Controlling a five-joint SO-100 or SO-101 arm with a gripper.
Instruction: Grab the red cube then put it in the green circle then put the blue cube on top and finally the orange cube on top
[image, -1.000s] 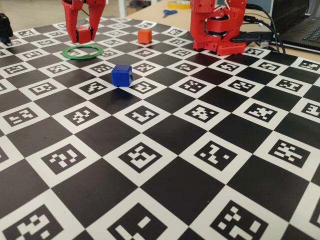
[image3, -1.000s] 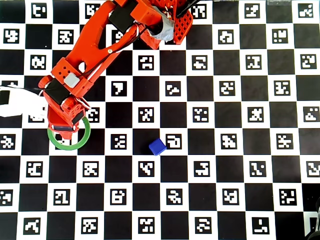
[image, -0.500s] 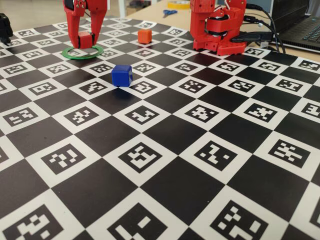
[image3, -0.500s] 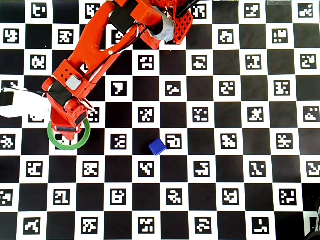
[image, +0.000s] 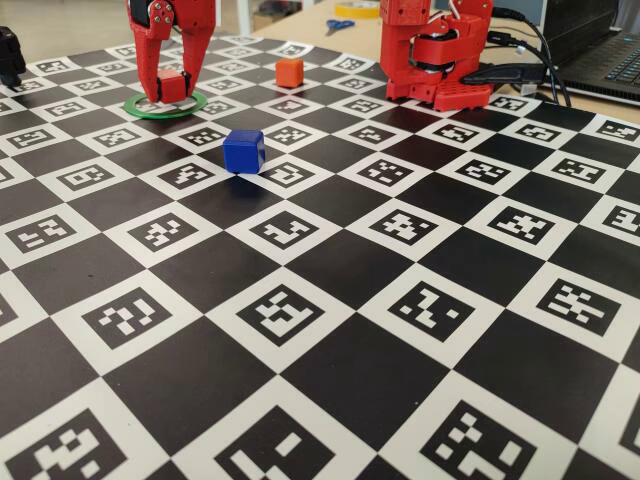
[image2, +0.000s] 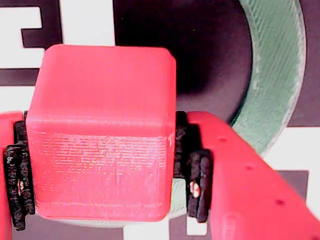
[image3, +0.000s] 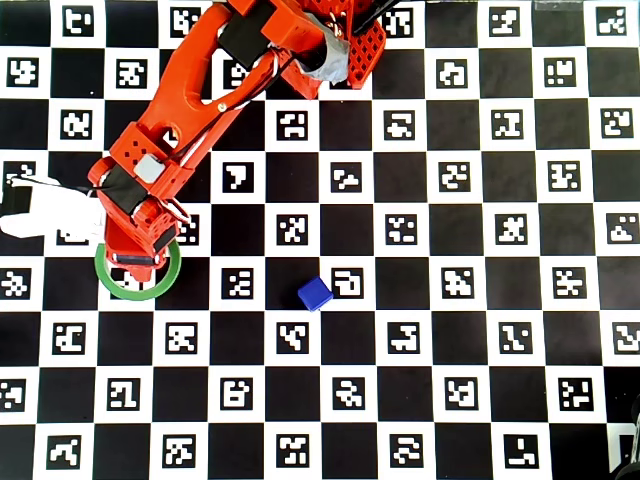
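Red cube (image2: 100, 132): gripped between the jaws (image: 172, 88), inside the green circle (image3: 138, 292). Blue cube (image: 244, 150): on the bench (image: 420, 300), at 4 o'clock from the circle in the fixed view. Orange cube (image: 289, 71): at 2 o'clock, apart.

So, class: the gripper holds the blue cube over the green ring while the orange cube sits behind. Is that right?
Not quite. The gripper holds the red cube, as the fixed view shows; the blue cube sits free on the board. The green ring and orange cube are as stated.
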